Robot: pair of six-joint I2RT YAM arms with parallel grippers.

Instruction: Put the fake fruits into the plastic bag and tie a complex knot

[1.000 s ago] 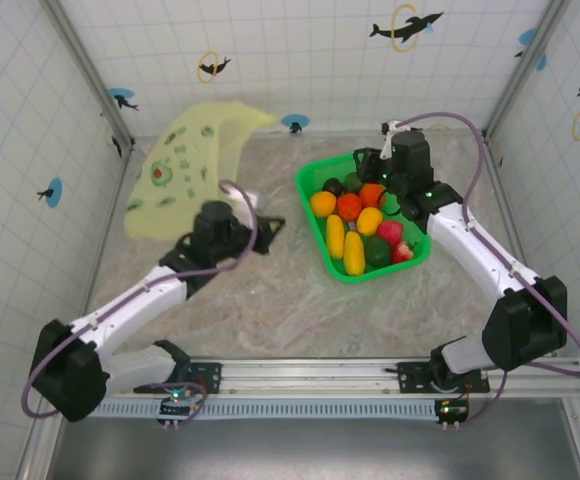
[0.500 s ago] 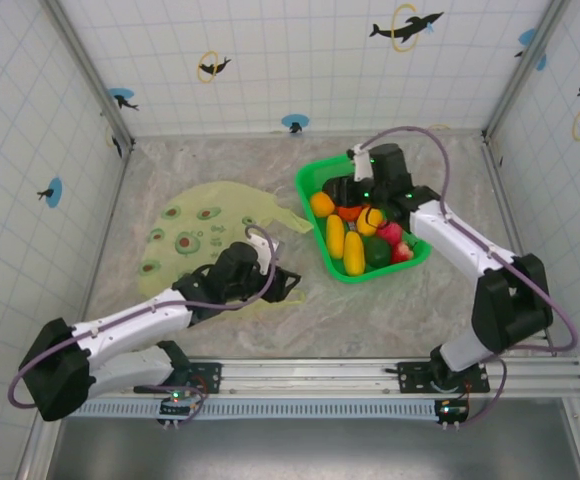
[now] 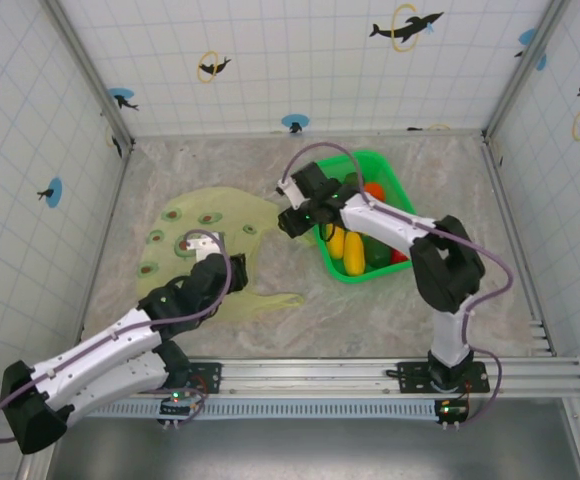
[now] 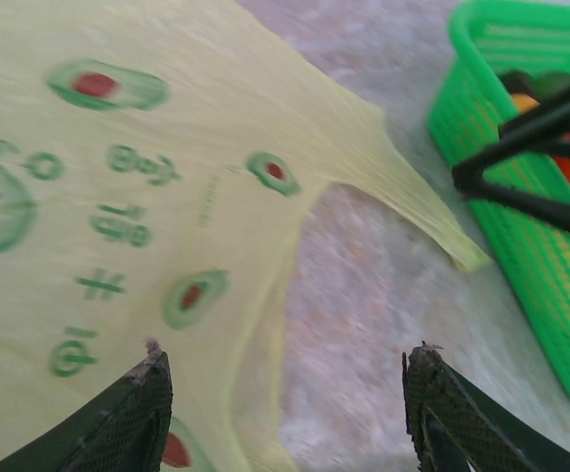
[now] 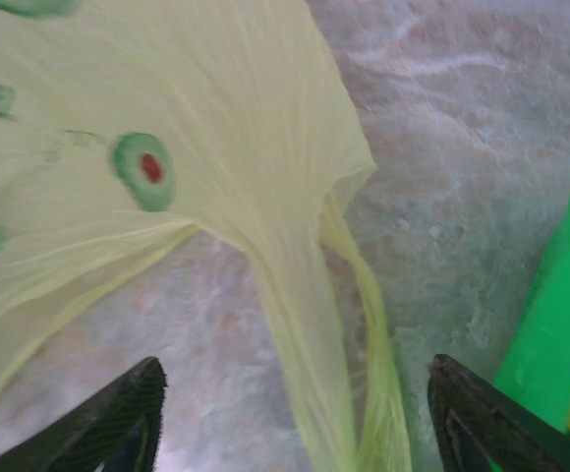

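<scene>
- The plastic bag [image 3: 198,228] lies flat and empty on the table to the left of the green basket [image 3: 395,185]. Its mouth and both handle strips point toward the basket.
- The fake fruits [image 3: 352,254] are all heaped inside the basket. None lies on the bag or on the bare table between bag and basket.
- The far handle strip [image 3: 270,208] reaches almost to the basket's left wall. The near handle strip [image 3: 278,298] trails along the table farther from the basket, toward the arm bases.
- The right gripper [image 3: 288,222] hangs just left of the basket's left wall, over the tip of the far strip. In the right wrist view the right gripper [image 5: 297,372] has its jaws spread wide, with the strip [image 5: 305,324] lying loose on the table between them and not pinched.
- The left gripper [image 3: 234,268] sits well left of the basket, above the cut-out between the two strips. In the left wrist view the left gripper [image 4: 285,364] is likewise released and grasps nothing, with the bag's edge [image 4: 265,295] under it.
- My reading: this is the bag-opening step, ahead of any loading. No fruit is in the bag and no knot has been started.
- The next move probably calls for each gripper to drop onto its strip and pinch a single layer of film. They would then lift and part the strips so the mouth gapes toward the basket.
- The film is thin and lies flat against the table, so a shallow pinch may slip or catch both layers.
</scene>
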